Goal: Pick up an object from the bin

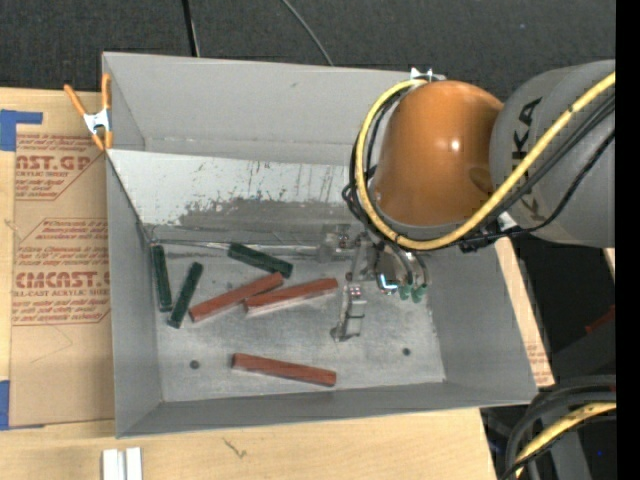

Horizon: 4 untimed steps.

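My gripper (pixel 347 326) hangs low over the bin floor, right of centre, below the arm's orange cover. Just to its left lies a long red-brown bar (pixel 292 295), whose right end comes close to the gripper. A second red-brown bar (pixel 234 298) lies beside that one, further left. A short dark green bar (pixel 260 259) rests behind them near the back wall. Nothing shows in the gripper.
A third red-brown bar (pixel 283 370) lies near the front wall. Two dark green bars (pixel 160 278) (pixel 185 294) lie at the left side. The arm and its cover hide the bin's right rear part.
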{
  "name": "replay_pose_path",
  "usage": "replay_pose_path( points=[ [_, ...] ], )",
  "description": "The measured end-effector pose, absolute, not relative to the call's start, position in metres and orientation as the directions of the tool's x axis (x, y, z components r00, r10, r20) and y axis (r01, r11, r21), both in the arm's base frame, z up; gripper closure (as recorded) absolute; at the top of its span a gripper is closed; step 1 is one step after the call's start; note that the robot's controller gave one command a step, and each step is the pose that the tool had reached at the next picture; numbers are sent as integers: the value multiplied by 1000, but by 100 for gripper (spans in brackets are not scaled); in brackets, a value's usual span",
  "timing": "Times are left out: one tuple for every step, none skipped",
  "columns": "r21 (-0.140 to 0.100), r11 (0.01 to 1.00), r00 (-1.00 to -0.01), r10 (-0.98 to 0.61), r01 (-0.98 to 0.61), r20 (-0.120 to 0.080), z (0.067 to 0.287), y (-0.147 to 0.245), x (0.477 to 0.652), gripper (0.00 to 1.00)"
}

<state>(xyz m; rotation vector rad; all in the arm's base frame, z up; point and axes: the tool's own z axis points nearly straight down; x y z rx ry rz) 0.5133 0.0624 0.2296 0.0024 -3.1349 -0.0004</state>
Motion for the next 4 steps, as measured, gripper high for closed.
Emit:
replay_pose_path(
  points=[
    [1, 1000, -1000, -1, -1, -1, 234, 62, 515, 0],
    [2, 1000, -1000, 29, 29, -9, 190, 57, 518, 0],
    [0, 985, -985, 172, 172, 0, 145, 64, 509, 0],
    [1, 979, -979, 201, 201, -1, 120, 90, 545, 0]
  ],
)
